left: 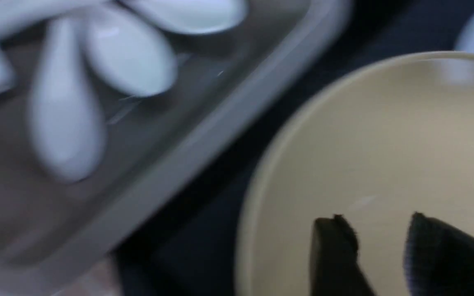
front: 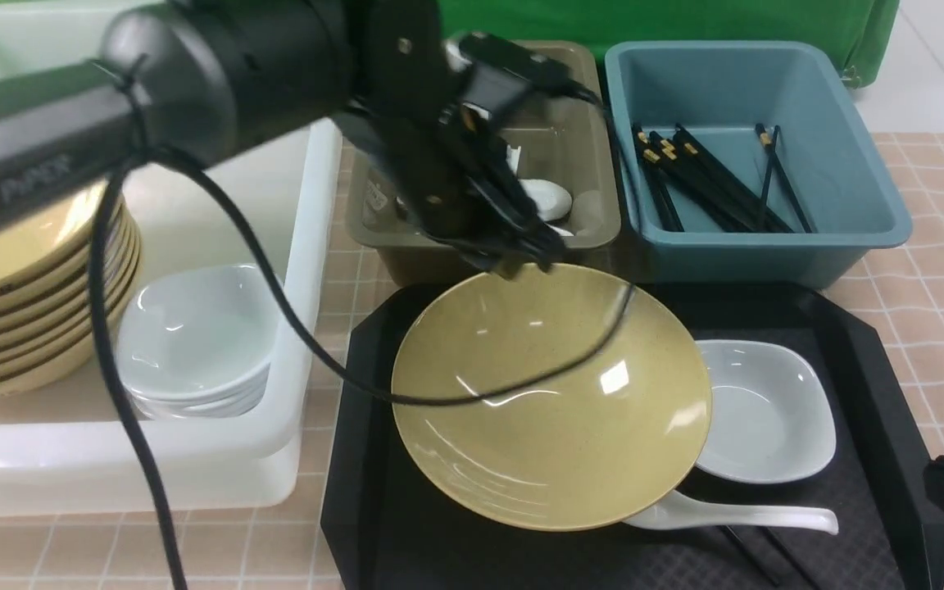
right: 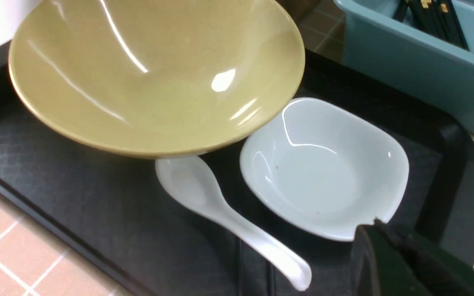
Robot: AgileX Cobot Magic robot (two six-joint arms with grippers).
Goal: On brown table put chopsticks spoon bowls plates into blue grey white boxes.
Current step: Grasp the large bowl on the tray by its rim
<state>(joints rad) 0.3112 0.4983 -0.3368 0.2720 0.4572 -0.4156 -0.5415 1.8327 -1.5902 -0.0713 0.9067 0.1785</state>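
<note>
A big yellow bowl (front: pixel 554 393) stands on the black tray (front: pixel 357 492), leaning over a white spoon (front: pixel 734 516) beside a white square plate (front: pixel 767 410). Dark chopsticks (front: pixel 755 549) lie on the tray under the spoon's handle. My left gripper (front: pixel 525 258) hangs over the bowl's far rim, next to the grey box (front: pixel 595 221). In the left wrist view this gripper (left: pixel 377 220) is open, with only the bowl's inside (left: pixel 385 135) between its fingers. My right gripper (right: pixel 375 224) is shut and empty, by the tray's (right: pixel 323 168) right edge and apart from the spoon (right: pixel 228 213).
The grey box holds white spoons (front: pixel 550 198). The blue box (front: pixel 849 164) at the back right holds several black chopsticks (front: pixel 710 176). The white box (front: pixel 308 246) at left holds a stack of yellow bowls (front: pixel 29 311) and stacked white plates (front: pixel 193 336). A black cable loops over the bowl.
</note>
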